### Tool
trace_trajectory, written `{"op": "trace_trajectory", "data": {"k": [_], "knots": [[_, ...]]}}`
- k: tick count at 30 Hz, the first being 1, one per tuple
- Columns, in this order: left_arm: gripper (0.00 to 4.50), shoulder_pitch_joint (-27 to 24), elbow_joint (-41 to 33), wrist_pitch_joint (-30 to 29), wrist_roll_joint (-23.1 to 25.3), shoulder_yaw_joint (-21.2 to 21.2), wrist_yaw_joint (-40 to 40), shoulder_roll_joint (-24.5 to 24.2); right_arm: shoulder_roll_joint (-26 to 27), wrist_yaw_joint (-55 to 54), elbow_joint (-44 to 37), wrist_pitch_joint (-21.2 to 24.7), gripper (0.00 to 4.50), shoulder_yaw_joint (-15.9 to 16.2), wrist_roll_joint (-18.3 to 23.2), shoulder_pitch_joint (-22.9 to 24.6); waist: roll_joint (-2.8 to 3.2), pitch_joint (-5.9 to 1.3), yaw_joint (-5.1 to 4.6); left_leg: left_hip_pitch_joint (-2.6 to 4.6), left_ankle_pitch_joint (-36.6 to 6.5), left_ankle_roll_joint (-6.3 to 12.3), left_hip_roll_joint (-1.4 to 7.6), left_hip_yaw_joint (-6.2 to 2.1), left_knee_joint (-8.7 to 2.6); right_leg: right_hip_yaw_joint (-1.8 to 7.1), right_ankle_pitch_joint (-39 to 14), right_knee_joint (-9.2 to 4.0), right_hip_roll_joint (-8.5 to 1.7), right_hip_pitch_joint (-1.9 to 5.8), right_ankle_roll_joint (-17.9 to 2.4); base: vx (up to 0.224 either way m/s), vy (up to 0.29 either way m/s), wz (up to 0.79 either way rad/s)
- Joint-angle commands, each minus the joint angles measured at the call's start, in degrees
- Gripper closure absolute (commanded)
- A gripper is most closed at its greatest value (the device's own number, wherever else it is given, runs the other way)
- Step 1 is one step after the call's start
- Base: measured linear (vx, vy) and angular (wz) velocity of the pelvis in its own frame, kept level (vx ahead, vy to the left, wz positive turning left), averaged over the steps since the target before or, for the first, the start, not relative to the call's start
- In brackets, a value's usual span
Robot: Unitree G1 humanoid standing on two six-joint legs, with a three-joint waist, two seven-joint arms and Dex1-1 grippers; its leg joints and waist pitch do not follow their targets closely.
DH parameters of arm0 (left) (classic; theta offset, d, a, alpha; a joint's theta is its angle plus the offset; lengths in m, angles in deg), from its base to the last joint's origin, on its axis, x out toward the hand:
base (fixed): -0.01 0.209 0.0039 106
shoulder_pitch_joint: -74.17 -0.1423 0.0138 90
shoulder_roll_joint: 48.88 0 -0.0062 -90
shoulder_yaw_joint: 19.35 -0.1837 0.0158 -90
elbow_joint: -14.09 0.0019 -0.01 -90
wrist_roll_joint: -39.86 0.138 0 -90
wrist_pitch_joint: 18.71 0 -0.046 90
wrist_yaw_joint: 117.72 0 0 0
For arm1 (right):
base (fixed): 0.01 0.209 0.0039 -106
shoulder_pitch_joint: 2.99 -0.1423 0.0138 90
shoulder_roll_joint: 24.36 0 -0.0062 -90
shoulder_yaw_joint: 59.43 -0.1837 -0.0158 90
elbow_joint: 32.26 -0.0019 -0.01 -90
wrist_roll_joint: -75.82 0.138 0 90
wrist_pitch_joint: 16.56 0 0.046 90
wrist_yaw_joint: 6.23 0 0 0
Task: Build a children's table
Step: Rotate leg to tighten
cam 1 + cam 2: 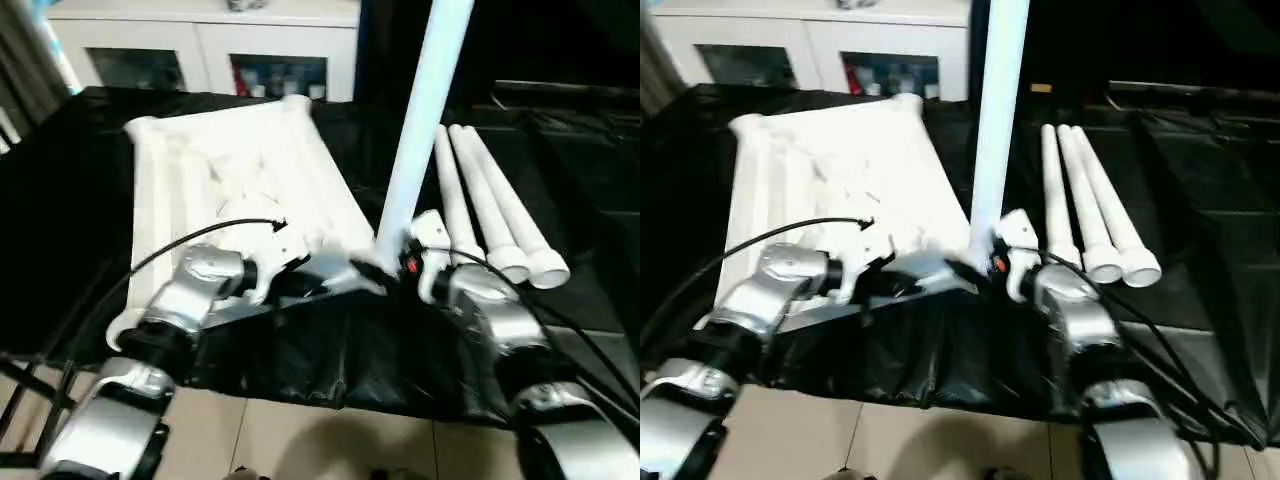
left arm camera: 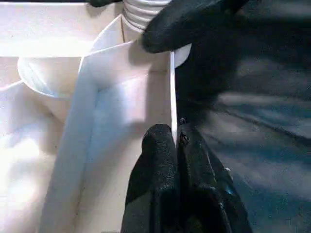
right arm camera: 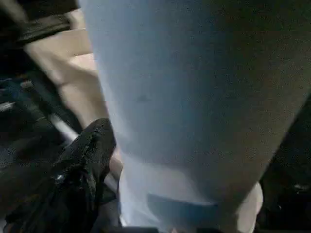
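Black cloth (image 1: 60,200); left tool (image 2: 174,145) (clamped) on tabletop (image 1: 230,170) wall.

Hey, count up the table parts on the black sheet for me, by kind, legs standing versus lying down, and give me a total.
Tabletop, lying ribbed side up: 1
Leg standing upright at the tabletop's near corner: 1
Legs lying side by side on the black sheet: 3
Total: 5 parts

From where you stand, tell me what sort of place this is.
Probably an indoor room set up for assembly: a white cabinet with glass doors at the back, black sheeting over the work surface, tiled floor below.
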Motion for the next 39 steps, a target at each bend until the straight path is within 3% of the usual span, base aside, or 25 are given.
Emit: {"op": "trace_trajectory", "data": {"k": [1, 7, 10, 13, 21, 24, 26, 27, 29, 32, 34, 36, 39], "knots": [[4.50, 0.2, -3.3, 1.0, -2.3, -2.3, -5.3, 0.4, -0.2, 6.4, -2.6, 3.1, 0.72, 3.7, 0.9, 0.6, -0.04, -4.37, 0.21, 0.58, -11.0, 5.51, 1.57, -0.32, -3.75, 2.68, -8.7, -3.16, -2.86, 4.01, -16.0, 0.000, 0.000, 0.00], [4.50, 0.3, -2.4, 1.5, -2.2, -2.9, -9.3, -1.5, -2.8, 13.3, -3.6, 4.4, 1.08, 6.2, -0.2, 0.7, 0.01, -4.26, 0.37, 0.81, -11.4, 4.14, 1.56, -0.29, -3.80, 2.79, -12.3, -3.54, -2.97, 3.74, -14.7, 0.000, 0.000, 0.00], [4.50, 0.5, -1.8, 1.5, -2.2, -3.0, -10.2, -1.9, -3.5, 15.1, -4.1, 5.6, 1.44, 6.7, -0.3, 0.9, -0.36, -4.33, 0.39, 0.62, -10.4, 4.13, 1.49, -0.39, -3.80, 2.78, -12.4, -3.38, -2.93, 3.96, -14.2, 0.000, 0.000, 0.00], [4.50, 0.8, -1.6, 0.9, -2.3, -3.4, -11.7, -2.4, -4.0, 16.5, -5.1, 6.5, 1.65, 7.3, -0.1, 1.5, -0.36, -4.37, 0.45, 0.50, -9.3, 4.36, 1.50, -0.41, -3.76, 2.78, -12.0, -3.31, -3.03, 3.98, -14.1, 0.000, 0.000, 0.00], [4.50, 0.9, -1.6, -0.2, -2.5, -3.1, -12.0, -2.6, -3.5, 17.3, -6.9, 8.4, 1.72, 7.9, 0.7, 2.8, -0.32, -4.37, 0.49, 0.51, -9.5, 4.07, 1.51, -0.44, -3.75, 2.74, -13.1, -3.46, -3.06, 3.91, -13.7, 0.000, 0.000, 0.00], [4.50, 2.0, 0.0, -1.3, -1.6, -0.8, -2.7, 0.6, 0.2, 6.9, -4.2, 7.6, 1.73, 6.1, -0.7, 2.8, -0.42, -4.21, 0.47, 0.60, -10.1, 3.64, 1.45, -0.42, -3.82, 2.74, -14.4, -3.65, -3.01, 3.78, -13.3, 0.000, 0.000, 0.00], [4.50, 2.5, 0.6, -1.5, -1.0, -0.3, 0.3, 1.6, 1.3, 2.5, -2.7, 7.4, 1.73, 5.4, -1.7, 2.4, -0.48, -3.66, -0.08, 1.09, -14.0, 1.58, 1.20, -0.58, -4.16, 2.62, -22.7, -4.79, -3.22, 3.48, -11.0, 0.000, 0.000, 0.00], [4.50, 3.0, 1.2, -2.4, -0.4, 0.3, 4.1, 2.9, 3.0, -3.7, -0.4, 6.5, 1.74, 4.3, -2.7, 1.7, -0.65, -3.64, -0.24, 1.16, -14.4, 0.93, 1.20, -0.70, -4.16, 2.64, -24.4, -4.87, -3.36, 3.42, -10.4, 0.000, 0.000, 0.00], [4.50, 3.3, 1.5, -3.0, 0.1, 0.5, 6.7, 4.0, 4.5, -8.6, 1.3, 6.7, 1.74, 3.1, -2.9, 1.0, -0.68, -3.27, -0.66, 1.68, -18.4, 0.58, 0.83, -0.99, -4.25, 2.17, -32.9, -6.04, -3.32, 3.24, -7.1, 0.000, 0.000, 0.00], [4.50, 4.4, 2.0, -6.1, 0.7, 1.6, 14.4, 7.7, 9.2, -22.6, 5.5, 7.3, 1.75, 0.7, -3.7, -1.1, -0.54, -3.23, -1.85, 1.82, -19.4, -0.60, 0.66, -1.38, -4.32, 1.67, -35.8, -6.60, -3.25, 2.92, -5.3, 0.000, 0.000, 0.00], [4.50, 5.2, 2.6, -7.2, 0.9, 2.2, 18.5, 9.9, 11.8, -29.5, 7.2, 7.5, 1.75, -0.2, -3.9, -2.2, -0.30, -3.25, -2.17, 1.80, -20.2, -0.14, 0.55, -1.47, -4.29, 1.27, -36.1, -6.99, -3.21, 3.00, -4.6, 0.000, 0.000, 0.00], [4.50, 5.6, 3.0, -7.1, 1.4, 2.3, 21.5, 11.4, 13.8, -33.5, 8.3, 7.2, 1.75, -1.4, -3.1, -3.0, -0.53, -3.38, -2.35, 1.45, -20.1, 0.58, 0.54, -1.57, -4.47, 1.00, -35.1, -7.26, -3.25, 3.35, -4.3, 0.000, 0.000, 0.00], [4.50, 5.5, 2.9, -6.0, 2.0, 1.7, 22.1, 12.4, 15.4, -35.4, 8.7, 6.6, 1.75, -2.2, -2.7, -3.6, -0.49, -3.41, -2.31, 1.80, -21.3, 0.95, 0.52, -1.66, -4.50, 0.96, -34.4, -7.44, -3.23, 2.94, -4.5, 0.000, 0.000, 0.00]]}}
